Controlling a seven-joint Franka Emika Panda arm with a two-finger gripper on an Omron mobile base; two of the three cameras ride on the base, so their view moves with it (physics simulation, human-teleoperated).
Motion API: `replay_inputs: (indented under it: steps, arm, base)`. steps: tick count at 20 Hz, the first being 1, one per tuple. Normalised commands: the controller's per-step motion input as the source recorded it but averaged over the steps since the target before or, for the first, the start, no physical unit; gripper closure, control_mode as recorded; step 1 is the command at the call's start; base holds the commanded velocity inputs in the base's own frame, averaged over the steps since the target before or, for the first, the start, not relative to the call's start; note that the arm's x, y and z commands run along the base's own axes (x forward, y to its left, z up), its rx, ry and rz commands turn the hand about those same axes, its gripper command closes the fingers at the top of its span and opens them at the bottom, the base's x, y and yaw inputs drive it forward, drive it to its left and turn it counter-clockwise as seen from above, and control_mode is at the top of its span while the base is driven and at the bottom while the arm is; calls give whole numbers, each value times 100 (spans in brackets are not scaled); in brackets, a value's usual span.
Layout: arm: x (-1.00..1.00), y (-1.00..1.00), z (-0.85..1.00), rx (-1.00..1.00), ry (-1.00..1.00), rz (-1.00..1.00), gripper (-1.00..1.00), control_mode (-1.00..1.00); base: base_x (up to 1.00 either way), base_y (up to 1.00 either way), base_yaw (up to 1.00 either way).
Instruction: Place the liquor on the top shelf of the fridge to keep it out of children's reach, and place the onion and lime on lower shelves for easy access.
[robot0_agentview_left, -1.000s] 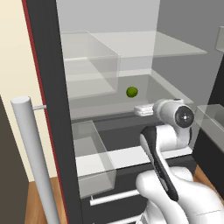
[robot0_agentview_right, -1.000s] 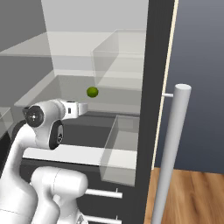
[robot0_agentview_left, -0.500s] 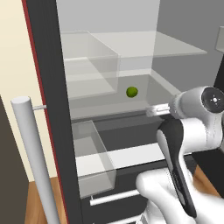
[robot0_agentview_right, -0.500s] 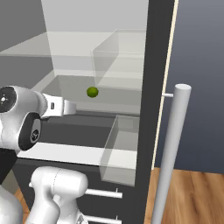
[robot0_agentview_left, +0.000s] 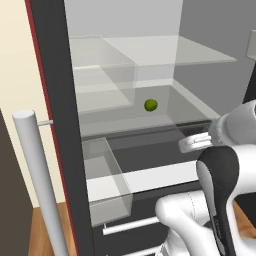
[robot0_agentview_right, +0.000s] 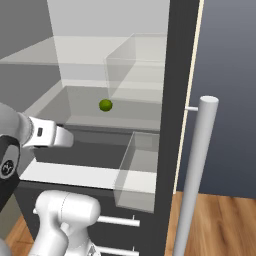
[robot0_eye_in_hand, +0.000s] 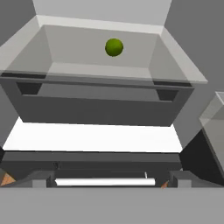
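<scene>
One item shelved: lime in fridge

Left base view: lime (robot0_agentview_left: 150, 105) on a lower shelf (robot0_agentview_left: 125, 112), at 10 o'clock from the gripper (robot0_agentview_left: 194, 143).
Right base view: fridge (robot0_agentview_right: 175, 100) open; lime at 2 o'clock from the gripper.
Hand view: lime at 12 o'clock; jaws fully spread, empty.
Step, judged: lime placed. Next calls for fetching the onion or liquor.

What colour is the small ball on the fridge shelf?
Yellow-green; the lime shows best in the hand view.

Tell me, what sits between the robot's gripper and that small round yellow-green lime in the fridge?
Nothing: in the hand view, bare translucent pale-grey glass shelf stretches before the lime.
</scene>
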Motion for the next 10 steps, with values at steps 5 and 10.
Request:
replay_inputs:
  steps: [5, 10]
  arm:
    - [-51, 0, 0, -1, 3, 0, -100, -100]
    - [-51, 0, 0, 0, 1, 0, -100, -100]
  base:
    - [0, 0, 0]
    - [0, 0, 0]
